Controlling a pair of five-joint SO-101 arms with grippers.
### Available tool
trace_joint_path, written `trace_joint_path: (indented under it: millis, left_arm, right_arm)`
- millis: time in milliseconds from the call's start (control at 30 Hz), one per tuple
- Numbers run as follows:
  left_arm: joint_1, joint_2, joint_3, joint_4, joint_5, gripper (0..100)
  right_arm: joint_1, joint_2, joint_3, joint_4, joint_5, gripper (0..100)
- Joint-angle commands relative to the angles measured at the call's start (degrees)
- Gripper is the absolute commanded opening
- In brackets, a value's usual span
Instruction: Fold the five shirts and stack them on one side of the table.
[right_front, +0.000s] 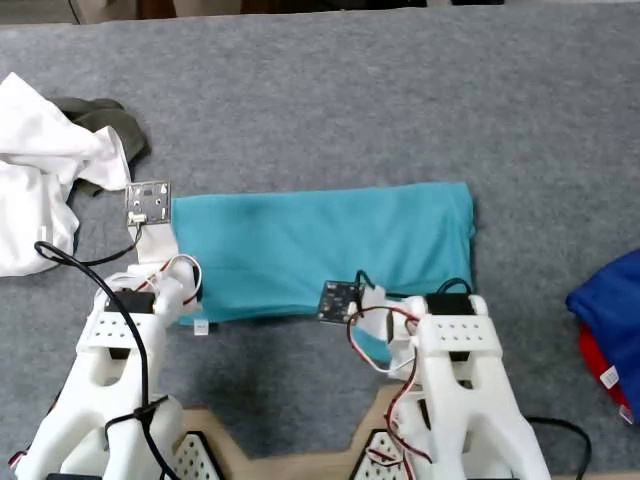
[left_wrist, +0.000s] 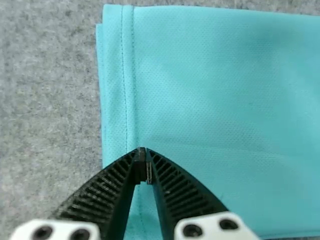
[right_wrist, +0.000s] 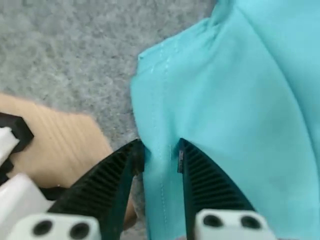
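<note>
Grey felt bench (right_front: 400, 100). Teal shirt (right_front: 330, 245) lies flat mid-bench, folded to a long band running side to side. Left arm (right_front: 120, 350) is at the band's left end, its wrist board just beside the shirt's far-left corner. Right arm (right_front: 455, 360) is at the band's near edge, right of middle (a bit of teal sags under that wrist). White shirt (right_front: 40, 190) is bunched at far left, with a dark olive shirt (right_front: 105, 120) crumpled just behind, touching it. Blue shirt (right_front: 612, 295) is at the right edge, a red shirt (right_front: 598, 368) peeking from under it, both well apart from the teal one. Wooden base plate (right_front: 300, 455) sits between the arms at the near edge.
</note>
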Motion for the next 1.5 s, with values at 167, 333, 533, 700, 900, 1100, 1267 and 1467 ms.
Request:
trace_joint_path:
  millis: [167, 333, 533, 700, 900, 1100, 1267, 1467]
  left_arm:
    - [-0.2, 0.0, -2.7, -0.7, 0.2, 2]
    - [-0.2, 0.0, -2.7, -0.7, 0.2, 2]
    - [-0.2, 0.0, -2.7, -0.7, 0.2, 2]
    - [-0.2, 0.0, -2.7, -0.7, 0.2, 2]
    - [-0.2, 0.1, -2.7, -0.7, 0.2, 2]
    - [-0.2, 0.1, -2.7, -0.7, 0.2, 2]
    - [-0.2, 0.1, -2.7, -0.7, 0.2, 2]
    - [-0.2, 0.1, -2.7, -0.7, 0.2, 2]
  right_arm:
    - [-0.8, 1.4, 1.4, -1.7, -0.5, 2.5]
    - [-0.7, 1.3, 1.8, -2.5, -0.6, 0.8]
    - [-0.5, 1.1, 0.7, -2.1, -0.8, 0.4]
    - [-0.5, 1.1, -4.3, 1.5, -1.9, 0.4]
    - [-0.7, 1.4, -16.5, 9.5, -3.2, 0.4]
    - [-0.6, 1.5, -22.2, 11.3, -3.2, 0.4]
    - [-0.5, 8.2, -28.9, 11.3, -3.2, 0.4]
    - [-0.4, 21.0, -43.5, 11.4, -2.9, 0.4]
